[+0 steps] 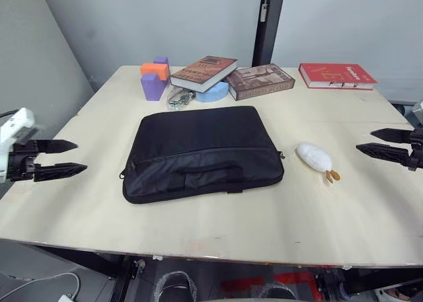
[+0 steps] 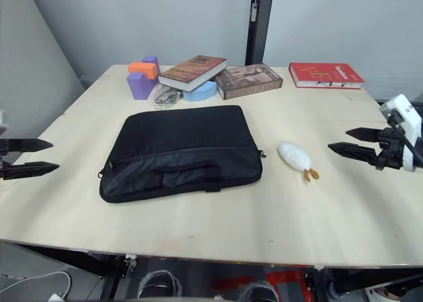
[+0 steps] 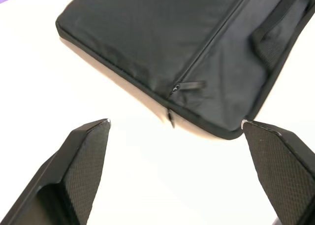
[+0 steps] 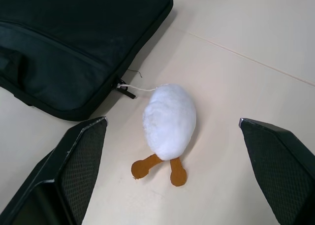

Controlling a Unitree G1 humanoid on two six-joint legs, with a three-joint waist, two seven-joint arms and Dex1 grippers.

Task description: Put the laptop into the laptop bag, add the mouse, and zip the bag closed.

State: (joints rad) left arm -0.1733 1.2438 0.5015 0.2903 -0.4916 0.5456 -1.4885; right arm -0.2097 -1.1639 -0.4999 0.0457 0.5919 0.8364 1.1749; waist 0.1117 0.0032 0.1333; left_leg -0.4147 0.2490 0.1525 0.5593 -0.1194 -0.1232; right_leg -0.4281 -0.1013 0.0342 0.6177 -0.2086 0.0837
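The black laptop bag (image 1: 201, 150) lies flat in the middle of the table, strap handle toward the near edge. Its front pocket zip pull (image 3: 189, 86) sits at the bag's left end. The laptop and the mouse are out of view. My left gripper (image 1: 80, 156) hovers open to the left of the bag, fingers pointing at it, nothing between them. My right gripper (image 1: 363, 140) is open at the right side of the table, aimed toward a fluffy white egg-shaped toy with orange feet (image 4: 170, 119) that lies just right of the bag.
Along the far edge lie a stacked book (image 1: 203, 72), a brown book (image 1: 260, 80) and a red book (image 1: 337, 75). Purple and orange foam blocks (image 1: 153, 85), a blue piece (image 1: 215, 92) and a small metal cluster (image 1: 179, 100) sit behind the bag.
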